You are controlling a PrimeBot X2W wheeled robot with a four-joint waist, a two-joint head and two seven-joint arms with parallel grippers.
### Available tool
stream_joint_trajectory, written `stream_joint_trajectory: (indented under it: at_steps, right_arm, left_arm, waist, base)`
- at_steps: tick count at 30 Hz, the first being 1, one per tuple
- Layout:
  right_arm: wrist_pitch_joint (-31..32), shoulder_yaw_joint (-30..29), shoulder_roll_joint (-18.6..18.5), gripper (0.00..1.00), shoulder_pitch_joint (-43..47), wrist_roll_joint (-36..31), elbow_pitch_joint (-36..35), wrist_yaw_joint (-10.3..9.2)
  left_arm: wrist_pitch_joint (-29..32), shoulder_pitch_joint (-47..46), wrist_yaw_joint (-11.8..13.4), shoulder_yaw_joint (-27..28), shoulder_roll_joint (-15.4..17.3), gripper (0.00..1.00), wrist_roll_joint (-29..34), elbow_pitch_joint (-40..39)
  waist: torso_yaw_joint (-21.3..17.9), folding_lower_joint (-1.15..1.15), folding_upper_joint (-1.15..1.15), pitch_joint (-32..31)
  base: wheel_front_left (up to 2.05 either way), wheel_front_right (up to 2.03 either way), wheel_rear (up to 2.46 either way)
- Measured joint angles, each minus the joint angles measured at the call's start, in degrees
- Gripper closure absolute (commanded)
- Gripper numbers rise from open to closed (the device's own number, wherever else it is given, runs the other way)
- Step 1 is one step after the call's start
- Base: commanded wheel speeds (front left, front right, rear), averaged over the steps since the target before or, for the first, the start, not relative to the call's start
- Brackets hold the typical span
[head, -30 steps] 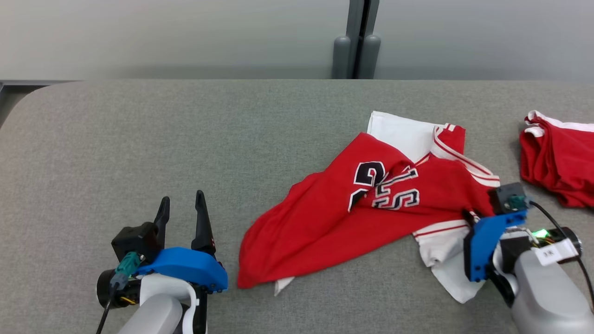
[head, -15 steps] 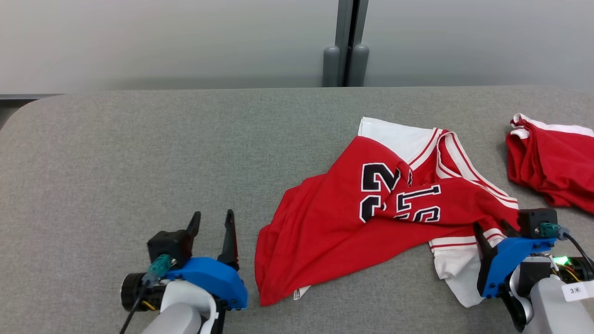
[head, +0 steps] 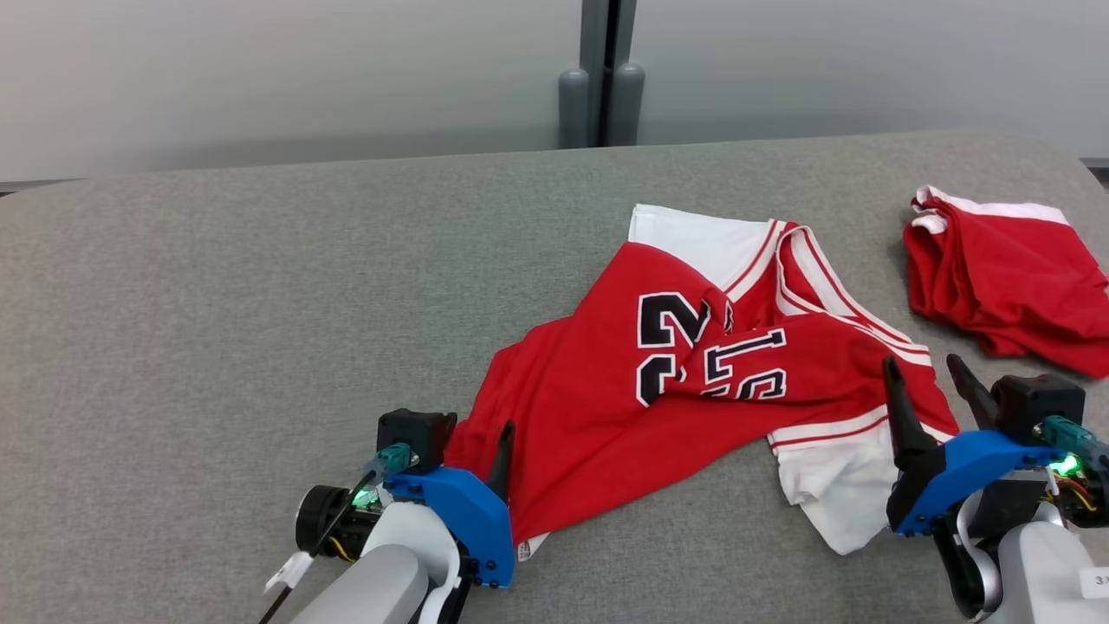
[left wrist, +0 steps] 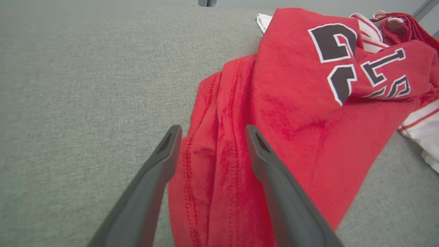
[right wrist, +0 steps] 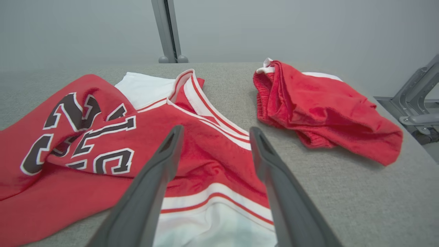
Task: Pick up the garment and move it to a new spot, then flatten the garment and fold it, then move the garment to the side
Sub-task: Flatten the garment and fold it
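A crumpled red and white jersey [head: 693,373] with black numbers lies on the grey table, right of centre. My left gripper [head: 472,433] is open at the jersey's lower left hem. In the left wrist view its two fingers [left wrist: 161,161] straddle the bunched red hem [left wrist: 219,161]. My right gripper [head: 927,377] is open and raised over the jersey's right side, above the red and white striped band [right wrist: 219,192]; the right wrist view shows its fingers [right wrist: 164,154] apart and holding nothing.
A second red garment [head: 1005,277] with white trim lies bunched at the table's far right, close to the right edge. A grey post [head: 602,78] stands behind the table. The grey table [head: 217,303] stretches bare to the left.
The camera has swung right and down. My left gripper has moved right onto the jersey's hem. My right gripper has lifted off the jersey's right side, fingers now pointing forward.
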Motion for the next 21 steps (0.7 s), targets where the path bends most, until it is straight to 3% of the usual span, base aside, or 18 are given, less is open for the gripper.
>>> stream_joint_trajectory:
  at_steps: [11, 12, 14, 15, 16, 21]
  right_arm:
    - [2.47, 0.00, 0.91, 0.00, 3.09, 1.31, -9.84, 0.00]
    - [2.50, 0.11, 0.97, 0.00, 3.18, 1.42, -10.34, 0.00]
    - [2.71, 0.25, 0.99, 0.00, 3.57, 1.55, -10.88, 0.00]
    - [2.89, 0.30, 1.01, 0.00, 3.74, 1.72, -11.02, 0.00]
    - [2.91, 0.34, 1.04, 0.00, 3.82, 1.93, -11.18, 0.00]
    - [2.90, 0.41, 1.07, 0.00, 3.83, 2.68, -11.79, -0.01]
  left_arm:
    - [-0.02, -2.25, -2.89, -0.22, -2.67, 0.00, -1.57, 8.14]
    - [-0.08, -2.35, -2.96, -0.20, -2.82, 0.08, -1.69, 8.75]
    - [-0.09, -2.98, -3.43, -0.23, -3.22, 0.61, -1.77, 10.43]
    - [-0.08, -3.48, -3.52, -0.25, -3.44, 0.74, -1.77, 11.13]
    - [-0.02, -3.93, -3.98, -0.31, -3.75, 1.00, -1.78, 11.98]
    - [-1.75, -6.11, -3.99, -0.54, -4.36, 1.00, -1.15, 16.18]
  waist:
    - [-2.28, 0.00, 0.00, 1.11]
    - [-2.41, 0.00, 0.00, 1.24]
    - [-2.63, 0.00, 0.00, 1.45]
    - [-2.71, 0.00, 0.00, 1.54]
    - [-2.78, 0.00, 0.00, 1.62]
    - [-2.96, 0.00, 0.00, 1.94]
  base:
    - [0.00, 0.00, 0.00]
    - [0.00, 0.00, 0.00]
    - [0.00, 0.00, 0.00]
    - [0.00, 0.00, 0.00]
    - [0.00, 0.00, 0.00]
    - [0.00, 0.00, 0.00]
